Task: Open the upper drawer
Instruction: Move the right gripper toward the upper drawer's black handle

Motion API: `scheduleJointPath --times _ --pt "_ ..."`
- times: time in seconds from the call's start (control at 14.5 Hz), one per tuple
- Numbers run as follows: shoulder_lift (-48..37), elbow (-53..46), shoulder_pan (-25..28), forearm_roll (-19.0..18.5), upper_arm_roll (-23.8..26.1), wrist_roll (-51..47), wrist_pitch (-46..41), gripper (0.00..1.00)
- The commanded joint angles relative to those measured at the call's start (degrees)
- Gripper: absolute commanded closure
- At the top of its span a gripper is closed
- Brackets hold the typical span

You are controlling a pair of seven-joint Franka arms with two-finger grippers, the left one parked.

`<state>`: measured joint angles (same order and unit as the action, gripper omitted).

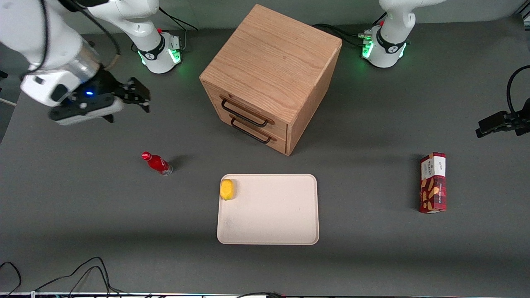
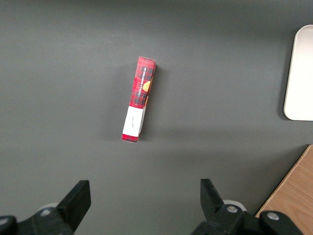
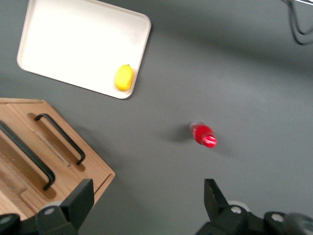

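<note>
Front view shows upper drawer point(image 1: 248, 112) closed, gripper point(image 1: 138, 98) at frame's upper left, fingers spread, approach and pull pending.

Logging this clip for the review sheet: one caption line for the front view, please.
Right arm's open pincer hangs above the table toward the working arm's end, apart from the cabinet; upper drawer shut.

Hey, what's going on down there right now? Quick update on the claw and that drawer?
Gripper open, empty, raised over bare table toward the working arm's end. Upper drawer shut, handle untouched. Red bottle stands nearer the front camera, off the path.
</note>
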<state>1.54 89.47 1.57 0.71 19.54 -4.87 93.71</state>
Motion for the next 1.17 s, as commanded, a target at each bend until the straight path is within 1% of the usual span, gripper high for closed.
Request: scheduleJointPath --times 0.0,0.07,0.14,0.28,0.41,0.62,0.83,0.97,1.1 --pt "2.85 -2.11 0.28 -0.09 3.30 1.60 0.33 0.00" --pt "3.21 -2.11 0.27 0.17 4.18 3.70 0.33 0.00" --pt "3.73 -2.11 0.62 1.22 5.15 6.51 0.33 0.00" --pt "5.05 -2.29 0.71 4.29 6.12 13.45 0.42 0.00" --pt "6.54 -2.37 1.85 6.58 6.56 18.99 0.86 0.00" --pt "8.57 -1.94 1.94 12.64 6.74 24.44 1.56 0.00" --pt "10.85 -1.76 2.47 13.88 7.00 28.41 3.49 0.00" --pt "12.26 -1.06 3.26 13.88 7.35 29.30 5.16 0.00" --pt "12.44 1.74 3.61 13.88 8.57 29.30 8.23 0.00"
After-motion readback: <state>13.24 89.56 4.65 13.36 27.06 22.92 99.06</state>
